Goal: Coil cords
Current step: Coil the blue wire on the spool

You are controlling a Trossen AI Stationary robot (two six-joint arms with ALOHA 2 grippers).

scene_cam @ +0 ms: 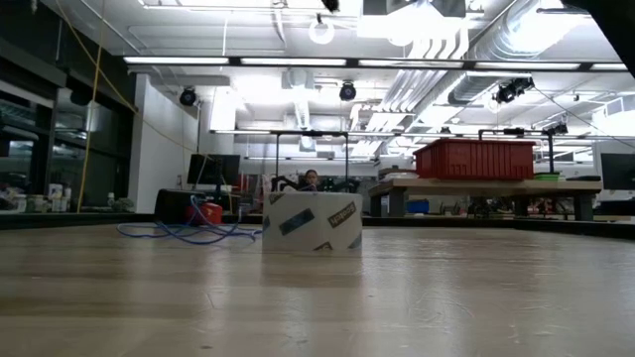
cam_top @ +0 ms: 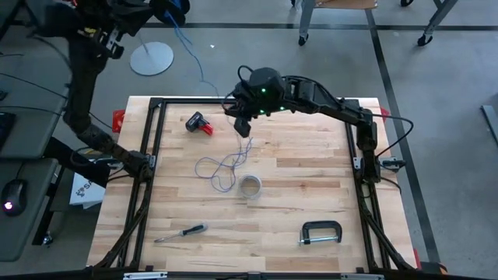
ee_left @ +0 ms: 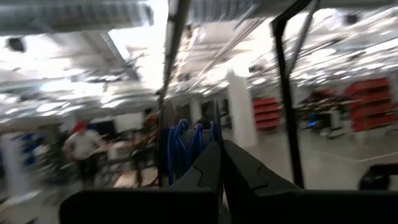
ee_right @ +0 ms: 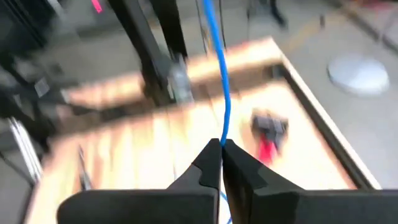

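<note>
A thin blue cord [cam_top: 204, 78] runs from my left gripper [cam_top: 170, 11], raised beyond the table's far left corner, down to my right gripper [cam_top: 243, 128] over the table's far middle. From there the cord drops to a loose tangle [cam_top: 222, 167] lying on the wood, seen in the low view as the tangle [scene_cam: 184, 233]. Both grippers are shut on the blue cord. Blue loops [ee_left: 186, 146] stand at my left gripper [ee_left: 222, 149]. No separate pale grey cord can be made out in the tangle. My left gripper has several blue loops [ee_left: 180, 149] bunched at the ends of its shut fingers, lifted well clear of the table. Whether the loops are pinched or wound round a finger, I cannot tell. My right gripper pinches a single strand of the blue cord [ee_right: 222, 134] between its two fingertips [ee_right: 211, 155], slanting down from the table's far right. The strand runs slack and curving away from the fingers toward my left gripper. Its other part hangs down to the tangle.
A white tape roll [cam_top: 250, 187] stands just right of the tangle. A red and black tool [cam_top: 199, 123] lies far left, a screwdriver [cam_top: 180, 232] near left, a C-clamp [cam_top: 320, 233] near right. The black frame [cam_top: 152, 140] borders the table.
</note>
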